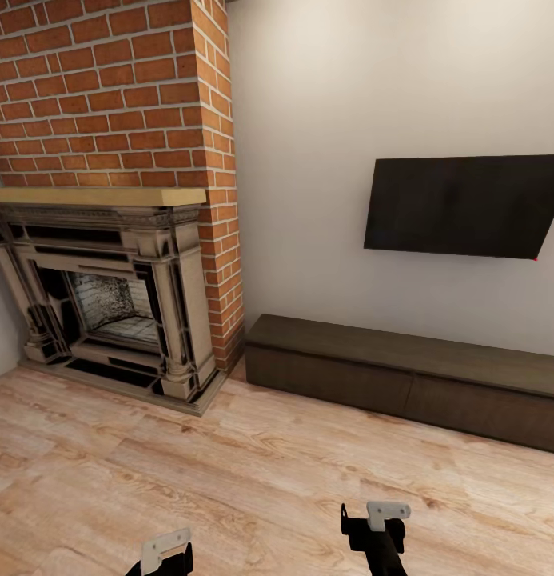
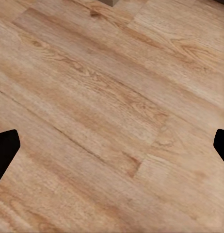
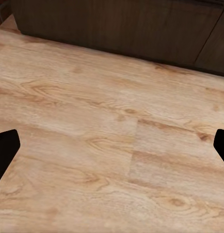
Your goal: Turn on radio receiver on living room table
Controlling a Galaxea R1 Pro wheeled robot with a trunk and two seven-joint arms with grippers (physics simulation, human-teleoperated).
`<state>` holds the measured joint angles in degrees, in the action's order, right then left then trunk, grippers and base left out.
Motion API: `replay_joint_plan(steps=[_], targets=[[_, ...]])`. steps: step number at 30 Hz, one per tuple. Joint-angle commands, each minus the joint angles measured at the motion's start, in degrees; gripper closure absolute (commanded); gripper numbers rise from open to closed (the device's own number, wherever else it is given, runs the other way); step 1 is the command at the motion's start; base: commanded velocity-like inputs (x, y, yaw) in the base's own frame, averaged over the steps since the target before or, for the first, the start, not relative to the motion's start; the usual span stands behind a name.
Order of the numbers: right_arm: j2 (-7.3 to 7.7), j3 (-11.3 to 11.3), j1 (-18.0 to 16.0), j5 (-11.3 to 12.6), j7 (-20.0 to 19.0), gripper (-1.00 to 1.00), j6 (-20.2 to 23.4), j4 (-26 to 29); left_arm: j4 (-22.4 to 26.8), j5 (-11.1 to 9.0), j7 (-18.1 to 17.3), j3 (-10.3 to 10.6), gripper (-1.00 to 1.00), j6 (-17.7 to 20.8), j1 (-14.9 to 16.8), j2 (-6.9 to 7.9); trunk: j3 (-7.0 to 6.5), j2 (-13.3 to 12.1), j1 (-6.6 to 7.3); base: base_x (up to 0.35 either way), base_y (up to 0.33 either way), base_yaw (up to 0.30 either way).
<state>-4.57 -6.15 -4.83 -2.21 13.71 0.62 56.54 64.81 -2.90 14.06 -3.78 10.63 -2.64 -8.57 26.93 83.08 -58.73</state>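
The radio receiver and the coffee table are out of view. I face a corner of the living room with its light wood plank floor (image 1: 253, 472). My left gripper (image 2: 112, 150) hangs open over bare floor planks, its dark fingertips (image 2: 5, 148) far apart at the picture's edges. My right gripper (image 3: 112, 150) is open too, above the floor just in front of the dark-brown TV bench (image 3: 121, 29). Both wrists show low in the head view, the left arm (image 1: 166, 556) and the right arm (image 1: 378, 532).
A brick fireplace (image 1: 109, 312) with a wooden mantel stands at the left. The long dark-brown TV bench (image 1: 404, 376) runs along the beige wall to the right, under a black wall-mounted screen (image 1: 468, 206). Open plank floor lies between me and both.
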Motion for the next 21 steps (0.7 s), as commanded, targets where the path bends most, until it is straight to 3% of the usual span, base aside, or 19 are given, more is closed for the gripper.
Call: replay_joint_plan(steps=[1, 21], targets=[[0.0, 0.0, 0.0, 0.0, 0.0, -1.0, 0.0, -0.01, -0.01, 0.0, 0.0, 0.0, -1.0, 0.0, 0.0, -0.01, 0.0, 0.0, 0.0, 0.0, 0.0, 0.0], [0.01, 0.0, 0.0, 0.01, -0.06, -1.0, 0.0, -0.02, -0.03, 0.0, 0.0, 0.02, -1.0, 0.0, 0.0, -0.04, 0.0, 0.0, 0.0, 0.021, -0.001, 0.0]])
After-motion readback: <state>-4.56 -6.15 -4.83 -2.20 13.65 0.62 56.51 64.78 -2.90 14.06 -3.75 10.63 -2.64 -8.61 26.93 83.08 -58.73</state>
